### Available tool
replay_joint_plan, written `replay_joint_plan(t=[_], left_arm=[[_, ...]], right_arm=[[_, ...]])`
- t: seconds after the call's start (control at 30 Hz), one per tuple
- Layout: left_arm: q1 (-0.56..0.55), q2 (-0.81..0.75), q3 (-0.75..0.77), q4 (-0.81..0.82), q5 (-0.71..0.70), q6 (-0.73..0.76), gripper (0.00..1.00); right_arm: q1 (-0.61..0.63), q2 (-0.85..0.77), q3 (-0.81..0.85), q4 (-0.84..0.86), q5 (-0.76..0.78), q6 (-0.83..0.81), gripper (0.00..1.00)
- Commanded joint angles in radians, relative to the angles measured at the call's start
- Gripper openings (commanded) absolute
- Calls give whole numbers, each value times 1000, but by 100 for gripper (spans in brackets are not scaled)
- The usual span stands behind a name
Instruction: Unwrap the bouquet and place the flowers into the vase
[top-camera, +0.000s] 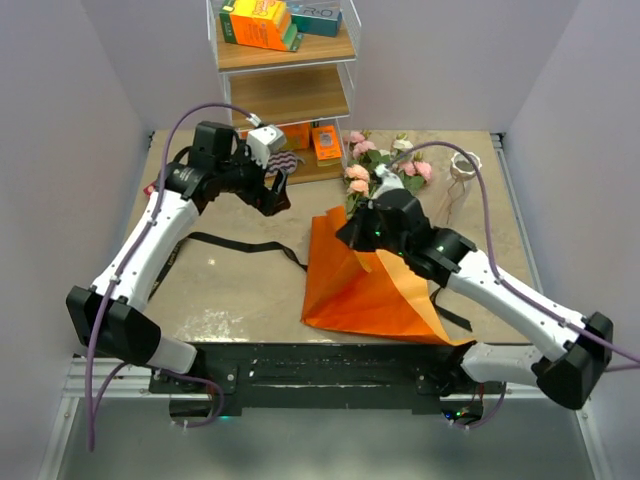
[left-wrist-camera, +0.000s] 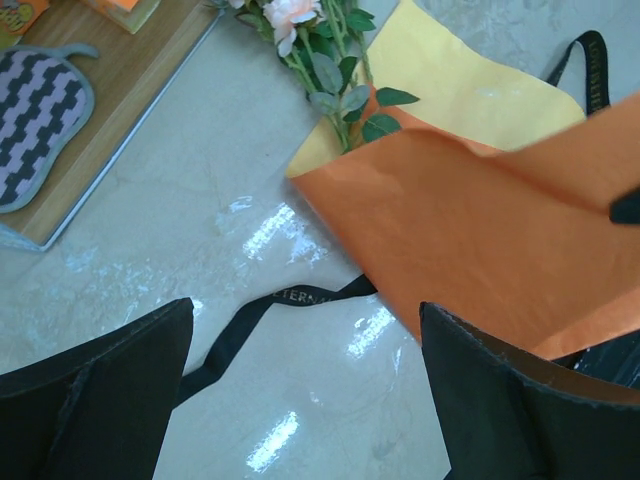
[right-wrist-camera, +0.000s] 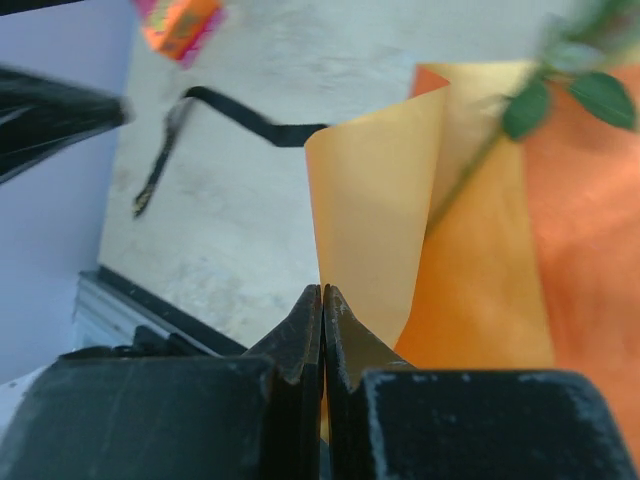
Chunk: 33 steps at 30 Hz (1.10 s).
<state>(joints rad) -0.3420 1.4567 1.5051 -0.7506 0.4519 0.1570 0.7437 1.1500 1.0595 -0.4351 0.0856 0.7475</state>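
The right gripper (right-wrist-camera: 322, 292) has its two dark fingers pressed together on the lower corner of the orange paper sheet (right-wrist-camera: 372, 200), which curls upward from them. A green stem (right-wrist-camera: 470, 165) with leaves lies on the paper. A black ribbon (right-wrist-camera: 240, 115) lies on the pale table (right-wrist-camera: 230, 220).

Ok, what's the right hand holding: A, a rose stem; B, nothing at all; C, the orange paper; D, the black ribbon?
C: in the right wrist view the right hand is shut on an edge of the orange paper, which stands up from its fingertips.
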Motion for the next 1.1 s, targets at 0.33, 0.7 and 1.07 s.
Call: replay_joint_plan(t=[0.33,0.7,1.07], left_arm=[[534,-165,144,10,197,-114,99],[544,-185,173,-36,171,-93,99],[549,-194,213,-4,82,-148,99]], right_arm=[[233,560,427,300,-105,-96,3],[283,916,850,276,-188,-148,64],[206,768,860,302,-38,-252,89]])
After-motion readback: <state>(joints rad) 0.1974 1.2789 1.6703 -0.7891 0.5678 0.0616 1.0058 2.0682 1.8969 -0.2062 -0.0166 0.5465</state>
